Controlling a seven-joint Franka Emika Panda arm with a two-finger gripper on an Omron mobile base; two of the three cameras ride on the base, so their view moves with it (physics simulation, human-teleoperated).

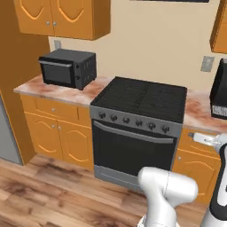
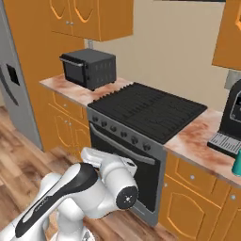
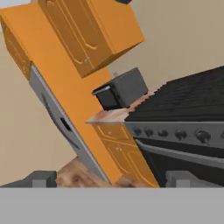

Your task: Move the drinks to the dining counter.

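No drink in the claw (image 3: 111, 179), jaws wide.
Carried clear of stove (image 1: 141, 114); teal bottle (image 2: 237, 163) stood on tabletop (image 2: 200, 136), unreached.

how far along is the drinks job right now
Nothing looks done yet. The fingers stand wide apart with nothing between them, facing the stove and toaster oven. One teal bottle stands at the edge of the right base view on the worktop by the coffee machine. All carrying is left; no dining counter in sight.
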